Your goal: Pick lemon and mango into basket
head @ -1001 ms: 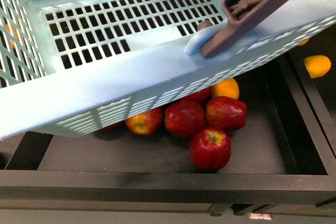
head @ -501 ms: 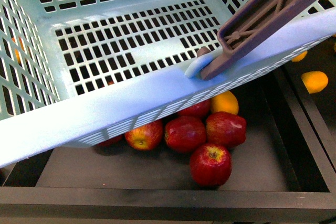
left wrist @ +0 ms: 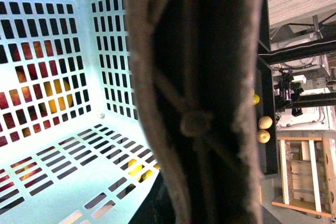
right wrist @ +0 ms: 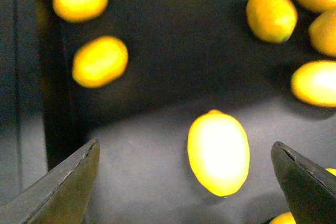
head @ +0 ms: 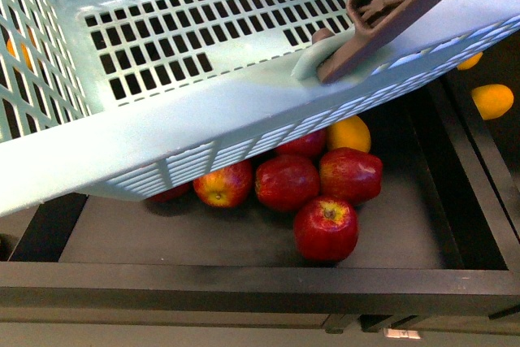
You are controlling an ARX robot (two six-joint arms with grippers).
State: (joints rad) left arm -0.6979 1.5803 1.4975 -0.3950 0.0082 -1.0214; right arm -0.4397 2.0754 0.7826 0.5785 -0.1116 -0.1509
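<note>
Up front, the light aqua slotted plastic basket (head: 203, 119) tilts over red apples (head: 325, 229); left wrist: its brownish ribbed handle (left wrist: 205, 103) hides the left gripper's jaws, state unclear; right wrist: right gripper (right wrist: 184, 148) gapes empty above the yellow oval lemon (right wrist: 218, 153).

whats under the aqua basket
Under the light aqua plastic lattice basket, red apples and one yellow-orange fruit lie in a black tray. The basket covers the tray's far part, so fruit there shows only partly through the slots.
</note>
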